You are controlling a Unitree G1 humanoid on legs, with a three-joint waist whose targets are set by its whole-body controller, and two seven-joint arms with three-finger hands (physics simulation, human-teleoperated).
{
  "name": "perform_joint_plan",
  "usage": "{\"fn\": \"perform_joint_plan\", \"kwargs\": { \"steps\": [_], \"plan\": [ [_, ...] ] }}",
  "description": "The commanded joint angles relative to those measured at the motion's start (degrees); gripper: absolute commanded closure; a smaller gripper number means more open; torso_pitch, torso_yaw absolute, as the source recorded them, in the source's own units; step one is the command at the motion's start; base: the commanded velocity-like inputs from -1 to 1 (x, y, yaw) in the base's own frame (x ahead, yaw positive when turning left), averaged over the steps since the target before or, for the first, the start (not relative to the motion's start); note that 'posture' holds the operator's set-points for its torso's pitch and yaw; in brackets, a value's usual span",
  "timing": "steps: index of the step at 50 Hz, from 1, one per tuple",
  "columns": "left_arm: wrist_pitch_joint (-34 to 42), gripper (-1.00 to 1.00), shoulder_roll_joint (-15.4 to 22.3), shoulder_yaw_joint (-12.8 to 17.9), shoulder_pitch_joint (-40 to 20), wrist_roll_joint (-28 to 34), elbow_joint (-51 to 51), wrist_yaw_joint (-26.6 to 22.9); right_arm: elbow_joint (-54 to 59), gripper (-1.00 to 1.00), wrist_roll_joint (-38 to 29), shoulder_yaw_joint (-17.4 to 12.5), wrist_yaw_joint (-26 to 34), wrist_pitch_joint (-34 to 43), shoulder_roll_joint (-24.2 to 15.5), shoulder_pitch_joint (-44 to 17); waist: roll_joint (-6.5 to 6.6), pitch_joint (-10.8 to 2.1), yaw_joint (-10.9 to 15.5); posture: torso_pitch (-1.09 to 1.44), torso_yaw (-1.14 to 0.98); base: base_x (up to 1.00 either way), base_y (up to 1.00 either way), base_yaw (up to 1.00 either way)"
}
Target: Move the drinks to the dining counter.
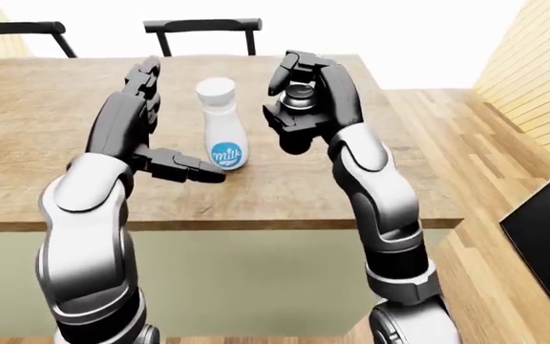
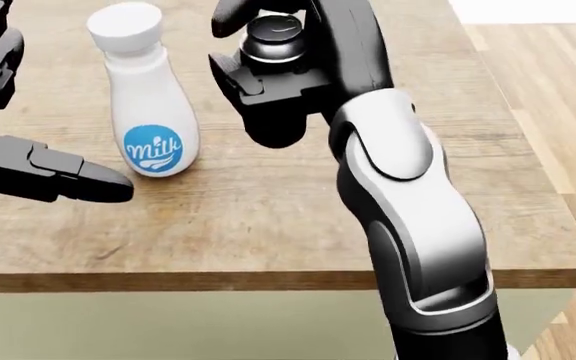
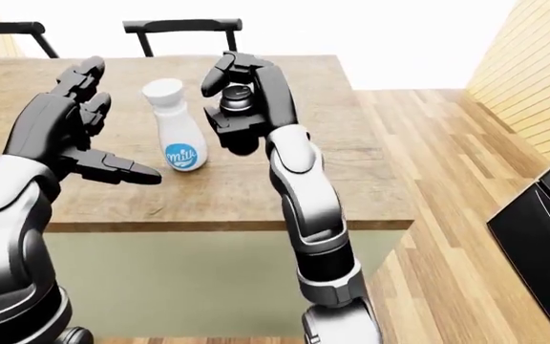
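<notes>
Left hand: the left hand (image 2: 43,174) sits nearest in the head view, low at the left, fingers spread apart and clamped on nothing; one black finger points toward the base of the bottle without touching it.
Counter: the wooden counter (image 2: 268,217) carries the bottle; its near edge runs across the bottom of the head view.
Milk bottle: one white milk bottle (image 2: 148,112) stands upright on the counter, between the two hands, blue label facing the camera, white cap on top.
Right hand: the right hand (image 2: 278,71) hovers just right of the bottle, raised off the wood, fingers curled round a dark drink.
Handling: probably smooth, stiff plastic, fairly light, so likely slippery. It is wide at the belly and narrow at the neck. The best hold looks like the belly near the label, or the taper just under the cap, where fingers could wrap round; a nudge up high may tip it.
Chairs: two dark chairs (image 1: 201,26) stand beyond the counter's far edge in the left-eye view.
Count: two drinks, two hands, two chairs; no other drink shows.
</notes>
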Motion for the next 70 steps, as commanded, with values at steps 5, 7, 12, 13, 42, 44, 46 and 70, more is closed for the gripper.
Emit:
{"fn": "perform_joint_plan", "kwargs": {
  "steps": [5, 7, 12, 13, 42, 44, 46, 70],
  "plan": [
    [-1.79, -1.0, 0.74, 0.77, -1.39, -0.98, -1.42, 1.65, 0.29, 1.0, -0.86, -0.51, -0.03, -7.41, 0.43, -1.01, 0.3, -1.87, -0.05, 0.0, 0.0, 0.0, 0.0, 0.0],
    [-2.06, -1.0, 0.77, 0.76, -1.28, -1.28, -1.23, 1.99, 1.53, 1.0, -1.03, -0.52, 0.06, -8.49, 0.53, -0.73, 0.31, -1.93, -0.06, 0.0, 0.0, 0.0, 0.0, 0.0],
    [-1.54, -1.0, 1.12, 0.77, -1.43, -1.73, -1.51, 2.37, 3.14, 1.0, -1.01, -0.66, -0.19, -9.69, 0.64, -0.21, 0.29, -2.01, -0.08, 0.0, 0.0, 0.0, 0.0, 0.0],
    [-1.67, -1.0, 1.14, 0.81, -1.39, -1.84, -1.42, 2.46, 3.72, 1.0, -1.02, -0.61, -0.24, -10.17, 0.76, 0.06, 0.28, -2.0, -0.08, 0.0, 0.0, 0.0, 0.0, 0.0],
    [-2.95, -1.0, 0.66, 0.17, -0.63, -1.72, -0.93, 2.9, 20.45, 1.0, -0.94, -0.61, -0.62, -22.82, 2.19, 0.8, 0.34, -2.4, -0.06, 0.0, 0.0, 0.0, 0.0, 0.0],
    [-3.01, -1.0, 0.63, 0.18, -0.52, -1.67, -1.01, 2.87, 20.76, 1.0, -0.84, -0.57, -0.53, -22.97, 2.31, 0.94, 0.33, -2.42, -0.05, 0.0, 0.0, 0.0, 0.0, 0.0],
    [-3.09, -1.0, 0.58, 0.22, -0.4, -1.64, -1.11, 2.87, 21.63, 1.0, -0.93, -0.47, -0.51, -23.63, 2.46, 0.91, 0.34, -2.42, -0.04, 0.0, 0.0, 0.0, 0.0, 0.0],
    [-3.94, -1.0, 0.85, 0.73, -0.57, -2.42, -0.41, 3.43, 27.08, 0.25, -2.48, 0.2, 0.72, -28.55, 3.6, 2.26, 0.43, -2.57, -0.1, 0.0, 0.0, 0.0, 0.0, 0.0]
  ]
}}
